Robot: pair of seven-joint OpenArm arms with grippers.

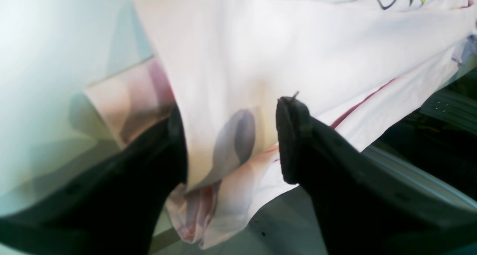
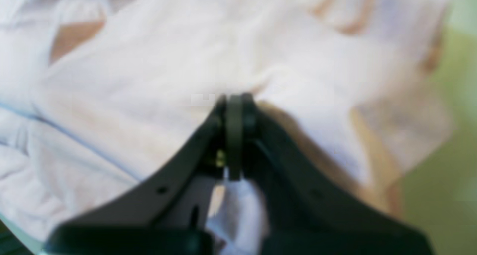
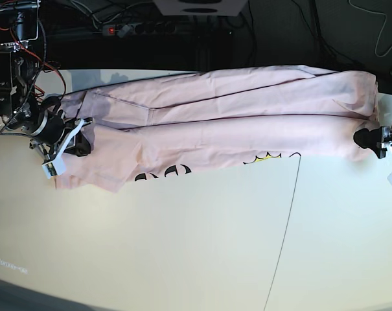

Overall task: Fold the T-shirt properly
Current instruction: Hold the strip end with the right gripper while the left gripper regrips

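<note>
Pale pink T-shirt (image 3: 234, 120) lies folded long; right gripper (image 2: 234, 102) pinches its cloth, left gripper (image 1: 231, 135) gapes around its edge.

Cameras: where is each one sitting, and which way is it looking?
Left wrist: on the left arm, looking past its open left hand at the T-shirt edge between the black fingers.
Right wrist: on the right arm, looking along the right hand pinched shut on pink cloth.
Base: up high, looking down at the table; both arms at the shirt's two ends.
All three show the T-shirt.
</note>
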